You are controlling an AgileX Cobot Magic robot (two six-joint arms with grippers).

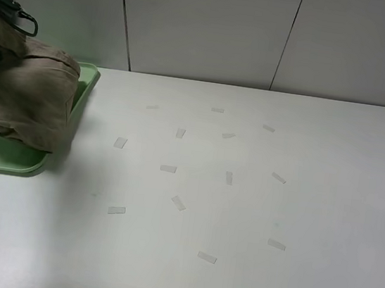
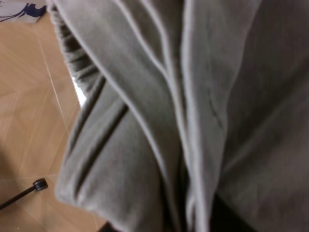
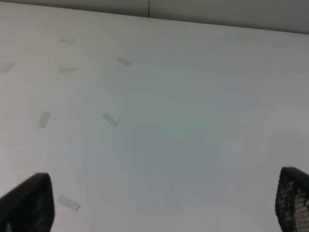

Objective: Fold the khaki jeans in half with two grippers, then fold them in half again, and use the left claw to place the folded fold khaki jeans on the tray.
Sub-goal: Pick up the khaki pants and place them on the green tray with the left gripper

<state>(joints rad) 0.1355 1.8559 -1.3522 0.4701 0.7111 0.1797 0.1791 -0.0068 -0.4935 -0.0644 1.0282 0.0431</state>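
Up at the far left of the frame, the left gripper point(image 1: 11, 10) holds the bunched khaki jeans point(image 1: 22, 90) clamped over the tray point(image 1: 6, 158). Tape strips point(image 1: 168, 168) dot the white table point(image 1: 254, 216). The right gripper point(image 3: 164, 208) gapes wide, holding nothing.

We take this for a robot test bench in a lab or office room. The white table point(image 1: 241, 207) is dotted with short tape strips point(image 1: 168, 168), like position markers, and plain white wall panels point(image 1: 208, 25) with dark seams stand behind it. Past the table edge we see a tan tiled floor point(image 2: 29, 121).
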